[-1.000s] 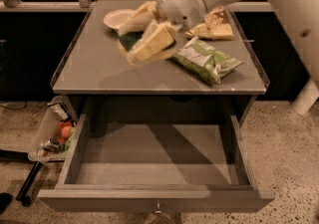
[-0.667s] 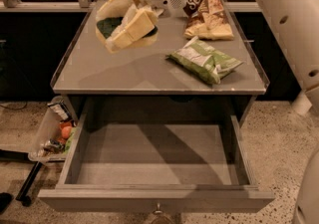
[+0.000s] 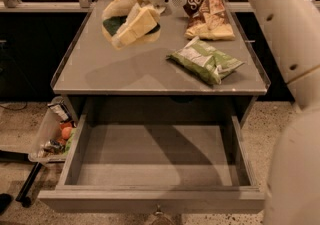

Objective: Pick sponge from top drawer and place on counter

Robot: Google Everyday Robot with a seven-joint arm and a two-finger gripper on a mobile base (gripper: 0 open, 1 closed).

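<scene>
My gripper (image 3: 114,30) hangs over the back left part of the counter (image 3: 105,76), its pale yellow fingers (image 3: 136,25) shut on the sponge (image 3: 115,23). The sponge's dark green face shows between the fingers, with yellow foam at its lower edge. It is held clear of the counter. The top drawer (image 3: 155,161) stands pulled out below the counter, its grey floor bare, with the small metal knob (image 3: 159,213) on its front panel.
A green snack bag (image 3: 206,60) lies on the counter's right side and a brown snack bag (image 3: 207,15) behind it. A clear plastic bin (image 3: 50,134) of items sits on the floor left of the drawer. My white arm runs down the right edge.
My gripper has carried the sponge leftward and toward the back of the counter, away from the green snack bag. The drawer and the bags have not moved.
</scene>
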